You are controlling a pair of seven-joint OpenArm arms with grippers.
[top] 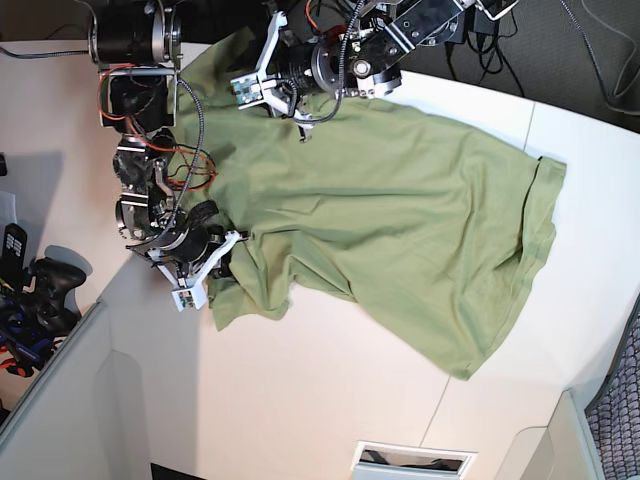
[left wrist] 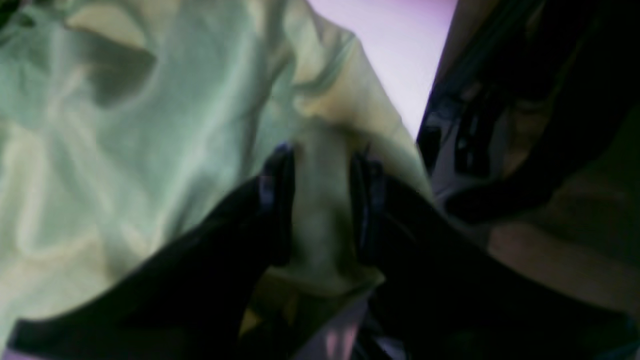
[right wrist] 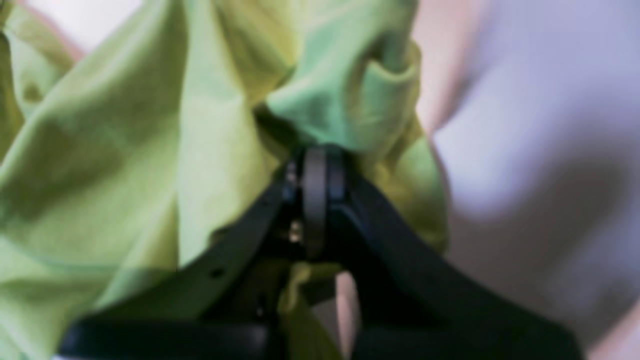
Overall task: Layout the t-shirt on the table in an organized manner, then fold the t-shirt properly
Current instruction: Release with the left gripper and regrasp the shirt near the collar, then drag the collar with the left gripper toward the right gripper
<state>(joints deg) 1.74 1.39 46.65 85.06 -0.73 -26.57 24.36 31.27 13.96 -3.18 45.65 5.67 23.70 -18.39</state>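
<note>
T-shirt (top: 400,220) spread across table (top: 300,400), wrinkled, sleeves toward the arms. Left gripper (left wrist: 322,200) has a fold of cloth between parted fingers; right gripper (right wrist: 315,200) pinched tight on bunched fabric.

We see two arms built from black cylindrical motor housings — the right arm (top: 150,150) trailing loose red, orange and black cables, the left arm (top: 350,55) with black leads looping off it. Each wrist carries a white bracket with a small green board. Up close, the left gripper (left wrist: 322,200) and right gripper (right wrist: 315,200) show smooth black fingers — one brass-coloured screw glints.
</note>
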